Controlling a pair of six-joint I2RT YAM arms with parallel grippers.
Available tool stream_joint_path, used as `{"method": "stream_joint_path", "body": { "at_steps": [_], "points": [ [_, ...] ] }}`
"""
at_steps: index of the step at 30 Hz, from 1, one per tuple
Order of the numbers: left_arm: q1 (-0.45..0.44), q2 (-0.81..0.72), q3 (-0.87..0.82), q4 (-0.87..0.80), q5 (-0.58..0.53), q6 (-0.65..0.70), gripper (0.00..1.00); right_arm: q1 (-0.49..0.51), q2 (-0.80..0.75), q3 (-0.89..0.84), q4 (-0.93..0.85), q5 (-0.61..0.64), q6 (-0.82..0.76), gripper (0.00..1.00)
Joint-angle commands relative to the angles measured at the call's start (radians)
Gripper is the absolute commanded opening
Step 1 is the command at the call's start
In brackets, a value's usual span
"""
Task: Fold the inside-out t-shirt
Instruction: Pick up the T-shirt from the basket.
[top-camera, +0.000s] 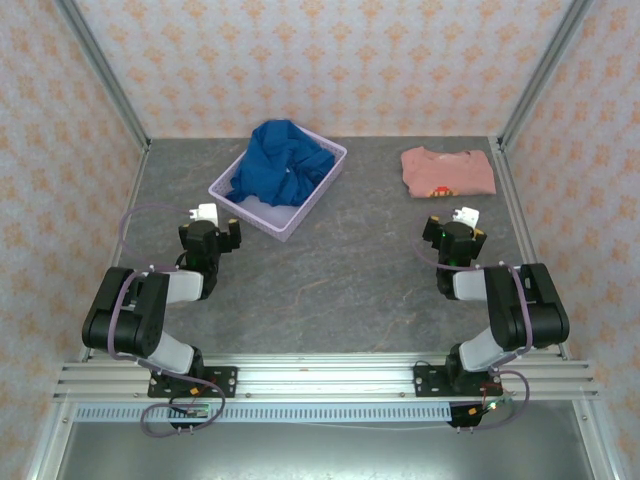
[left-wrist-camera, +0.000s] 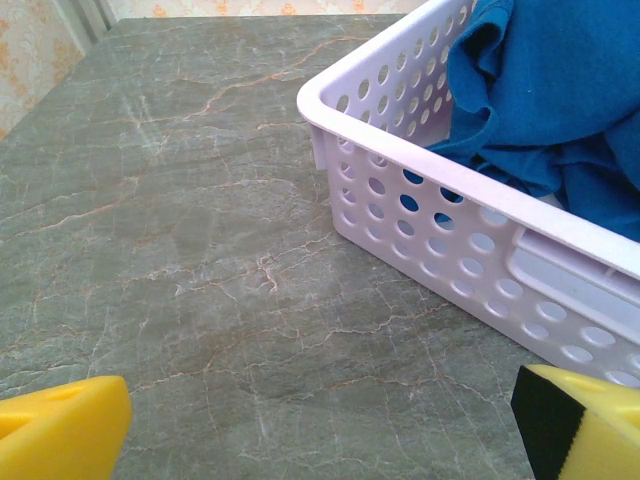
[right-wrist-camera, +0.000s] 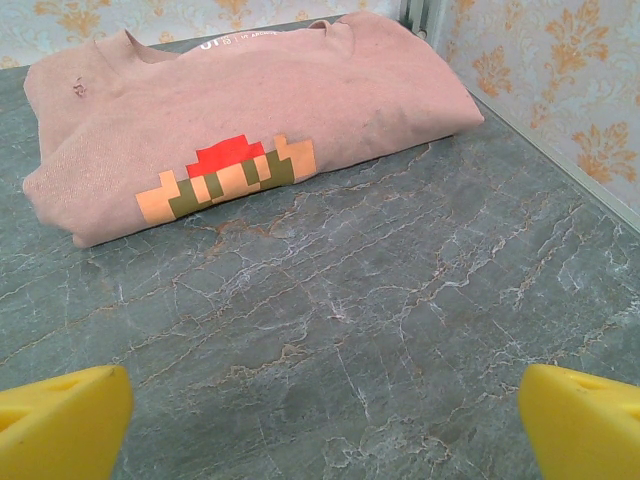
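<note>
Grey marbled table (top-camera: 350, 290); orange-patterned wallpaper (top-camera: 300, 60) on three sides. Blue t-shirt (top-camera: 282, 162) crumpled in a white perforated basket (top-camera: 250, 213), far left. It is too bunched to tell its heading or long axis. Folded pink shirt (top-camera: 448, 170) far right. Left gripper (left-wrist-camera: 320, 440) and right gripper (right-wrist-camera: 320, 430): jaws wide apart, holding nothing.

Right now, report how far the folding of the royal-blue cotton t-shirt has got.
Done: nothing on it; the royal-blue cotton t-shirt lies bunched in the pale lilac perforated plastic basket. A salmon-pink shirt sits folded on the grey stone-patterned table. In hand: nothing; the left gripper and right gripper are open and empty. To do: lift it out, spread it flat, fold it.
</note>
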Motion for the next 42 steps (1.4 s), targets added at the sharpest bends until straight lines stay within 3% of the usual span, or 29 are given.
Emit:
{"method": "stream_joint_path", "body": {
  "at_steps": [1, 10, 12, 13, 15, 19, 21, 22, 24, 27, 29, 32, 36, 42],
  "points": [
    [0.015, -0.009, 0.018, 0.007, 0.012, 0.012, 1.0, -0.008, -0.001, 0.016, 0.013, -0.01, 0.015, 0.99],
    [0.016, -0.01, 0.018, 0.007, 0.015, 0.01, 1.0, -0.009, -0.002, 0.015, 0.013, -0.014, 0.017, 0.99],
    [0.017, -0.028, 0.029, -0.02, -0.008, 0.002, 1.0, -0.006, -0.02, 0.016, 0.003, 0.038, 0.032, 0.99],
    [0.016, -0.062, 0.049, -0.086, -0.036, -0.011, 1.0, -0.008, -0.048, 0.022, -0.038, 0.055, 0.049, 0.99],
    [0.018, -0.156, 0.159, -0.373, -0.141, -0.08, 1.0, -0.006, -0.08, 0.008, -0.029, 0.085, 0.049, 0.99],
    [0.018, -0.304, 0.242, -0.651, -0.256, -0.307, 1.0, -0.012, -0.28, 0.099, -0.385, 0.315, 0.22, 0.99],
    [0.017, -0.361, 0.254, -0.726, -0.197, -0.427, 1.0, -0.02, -0.391, 0.13, -0.524, 0.357, 0.323, 0.99],
    [0.015, -0.377, 0.256, -0.724, -0.104, -0.456, 1.0, -0.02, -0.441, 0.144, -0.591, 0.348, 0.381, 0.99],
    [-0.011, -0.366, 0.27, -0.694, 0.055, -0.493, 1.0, -0.014, -0.499, 0.157, -0.625, 0.194, 0.413, 0.98],
    [-0.122, -0.26, 0.391, -0.752, 0.136, -0.431, 1.0, 0.108, -0.486, 0.21, -0.614, -0.02, 0.317, 0.96],
    [-0.168, -0.124, 0.542, -0.868, 0.135, -0.367, 1.0, 0.251, -0.403, 0.315, -0.714, -0.053, 0.222, 0.96],
    [-0.171, 0.114, 0.793, -1.063, 0.09, -0.333, 1.0, 0.369, -0.288, 0.41, -0.795, -0.045, 0.198, 0.95],
    [-0.167, 0.391, 1.08, -1.176, 0.03, -0.291, 1.0, 0.415, -0.241, 0.402, -0.737, -0.079, 0.247, 0.96],
    [-0.157, 0.795, 1.575, -1.401, 0.08, -0.281, 1.0, 0.422, -0.221, 0.393, -0.736, -0.104, 0.284, 0.96]
  ]
}}
